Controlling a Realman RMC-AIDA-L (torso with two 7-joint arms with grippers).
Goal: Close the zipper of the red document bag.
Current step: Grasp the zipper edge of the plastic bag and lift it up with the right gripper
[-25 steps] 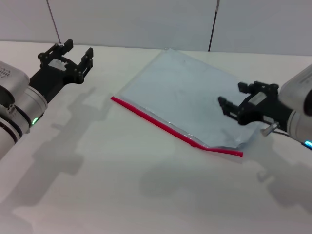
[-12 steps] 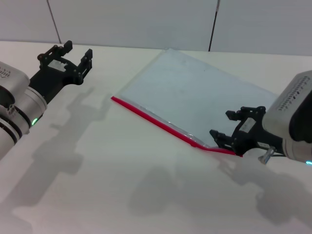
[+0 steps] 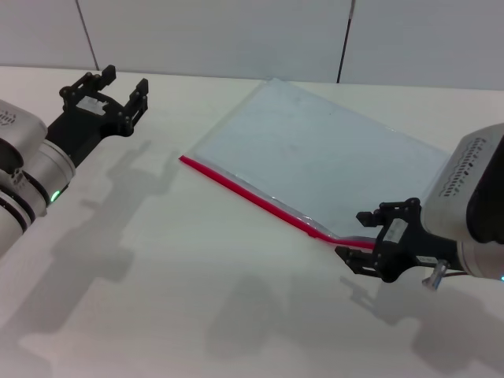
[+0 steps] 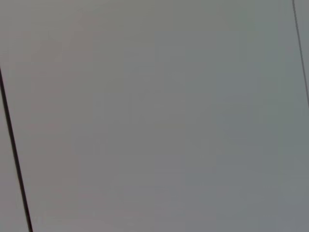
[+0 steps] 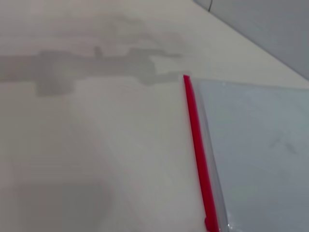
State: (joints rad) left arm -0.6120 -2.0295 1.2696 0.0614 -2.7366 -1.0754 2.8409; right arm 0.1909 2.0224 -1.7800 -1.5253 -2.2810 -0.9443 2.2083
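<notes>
**Right gripper drops to the zipper's near end**

Pale table (image 3: pixel 197 299) stretches bare on all sides of the red document bag (image 3: pixel 315 153), which lies flat and skewed, its zipper (image 3: pixel 252 193) forming the long edge nearest the robot. Over the last second the right gripper (image 3: pixel 376 250) has come off the bag's panel, swung to the near corner, and now sits low over the zipper's end, jaws apart and facing back along the strip. A small thickening in the red line just ahead of the gripper may be the slider; the right wrist view only catches the strip running away toward its far end. That suggests the approach is nearly done and the pinch is next, with the whole pull left to do.

Room is generous: nothing lies beside the zipper along its length. The left gripper (image 3: pixel 106 98) hangs well away from the bag's far corner, jaws apart, idle.
</notes>
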